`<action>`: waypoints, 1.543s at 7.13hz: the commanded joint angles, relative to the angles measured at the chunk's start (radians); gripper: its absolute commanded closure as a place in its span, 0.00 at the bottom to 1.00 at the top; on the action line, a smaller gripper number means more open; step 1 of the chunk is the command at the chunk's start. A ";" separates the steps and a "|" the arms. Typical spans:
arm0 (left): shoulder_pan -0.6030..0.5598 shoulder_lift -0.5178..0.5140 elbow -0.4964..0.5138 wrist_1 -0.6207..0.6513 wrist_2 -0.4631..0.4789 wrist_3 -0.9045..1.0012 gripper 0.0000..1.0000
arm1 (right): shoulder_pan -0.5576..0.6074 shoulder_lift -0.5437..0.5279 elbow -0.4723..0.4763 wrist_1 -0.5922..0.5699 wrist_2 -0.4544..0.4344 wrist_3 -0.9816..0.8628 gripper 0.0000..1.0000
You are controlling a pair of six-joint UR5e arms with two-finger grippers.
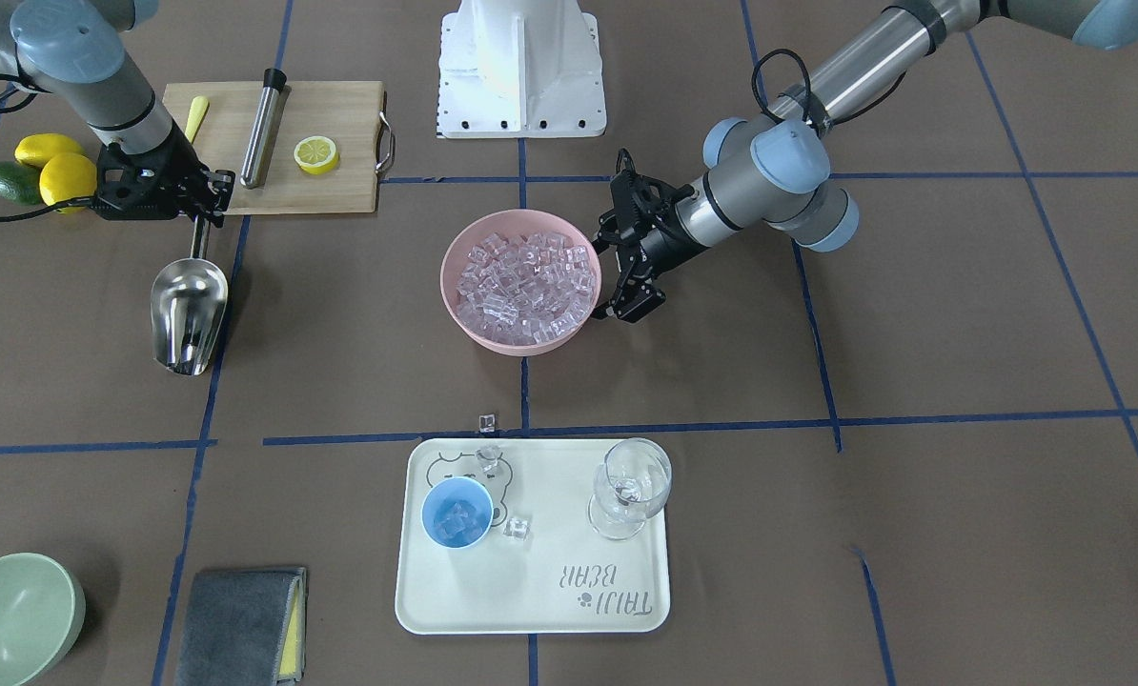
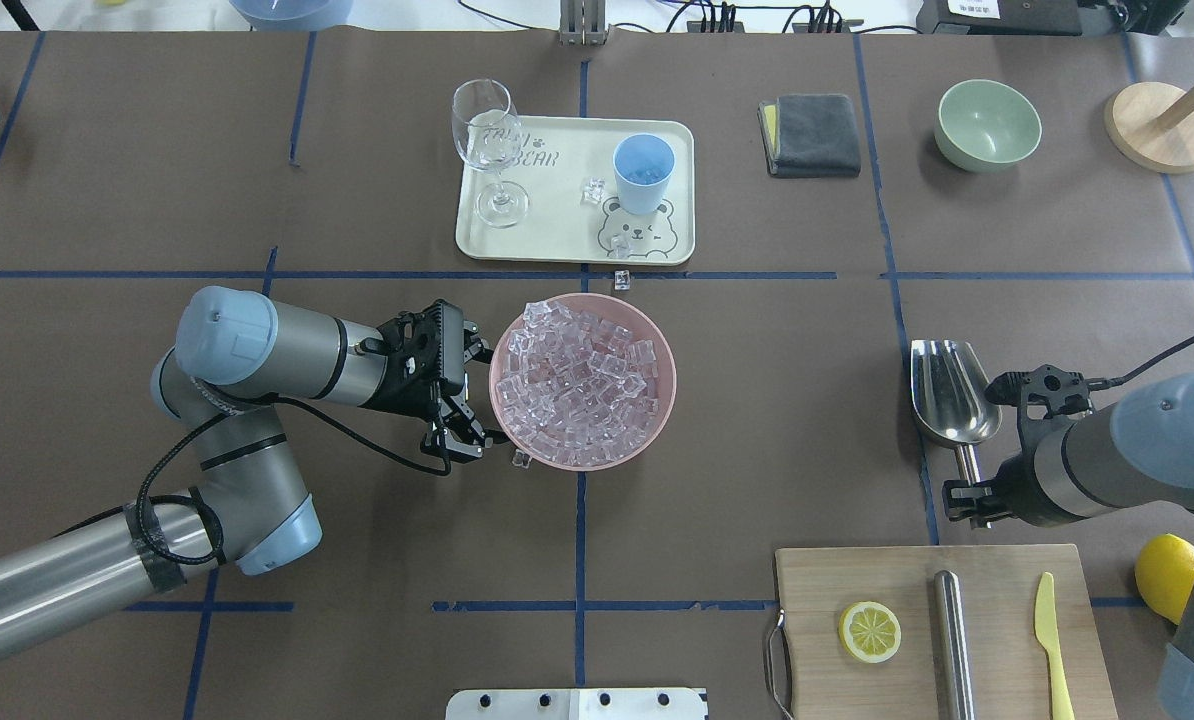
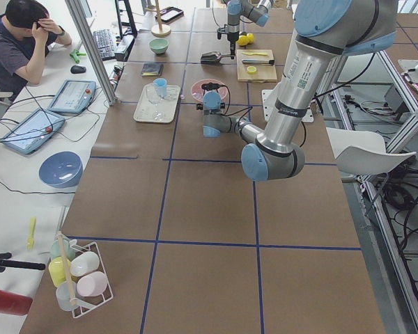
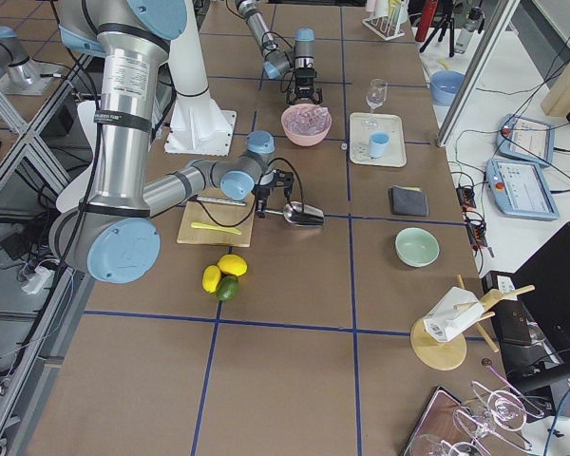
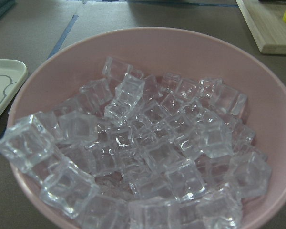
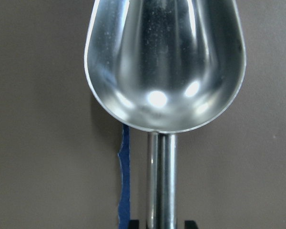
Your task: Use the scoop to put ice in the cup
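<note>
Right pincer [image 1: 200, 219]: opening around the thin handle of the scoop [image 1: 189, 310]. Trough empty, mouth pointing away from me; cannot tell whether it rests on the table. Left pincer [image 2: 464, 396]: fingers apart, just beside the left rim of the pink bowl [image 2: 671, 390]. Bowl heaped with ice [image 2: 577, 375]. Farther out, the tray [image 2: 557, 190]: cup [image 2: 643, 175] upright on it, a few cubes inside, loose cubes [image 2: 593, 190] beside it.

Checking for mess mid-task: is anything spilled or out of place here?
Yes, stray ice: two cubes lie on the tray beside the cup, one on the table just off the tray's edge, another on the table beside the pink bowl. Nothing else stands out.
</note>
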 commanded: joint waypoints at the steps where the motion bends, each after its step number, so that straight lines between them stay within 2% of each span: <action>1: 0.000 0.001 0.000 0.000 0.000 0.000 0.00 | 0.042 0.001 0.033 -0.015 0.016 -0.007 0.00; 3: -0.003 0.005 -0.006 -0.002 0.000 -0.002 0.00 | 0.127 -0.002 0.033 -0.021 0.035 -0.074 0.00; 4: -0.009 0.010 -0.017 -0.002 -0.002 0.000 0.00 | 0.214 -0.001 0.036 -0.061 0.090 -0.208 0.00; 6: -0.040 0.047 -0.058 0.014 -0.011 0.000 0.00 | 0.475 -0.019 0.037 -0.098 0.269 -0.573 0.00; 8: -0.121 0.079 -0.063 0.021 -0.052 0.006 0.00 | 0.693 -0.099 0.027 -0.191 0.350 -0.951 0.00; 10: -0.225 0.085 -0.075 0.118 -0.153 0.012 0.00 | 0.941 -0.195 0.000 -0.288 0.423 -1.317 0.00; 11: -0.266 0.090 -0.093 0.174 -0.153 0.012 0.00 | 1.041 -0.235 -0.012 -0.346 0.425 -1.410 0.00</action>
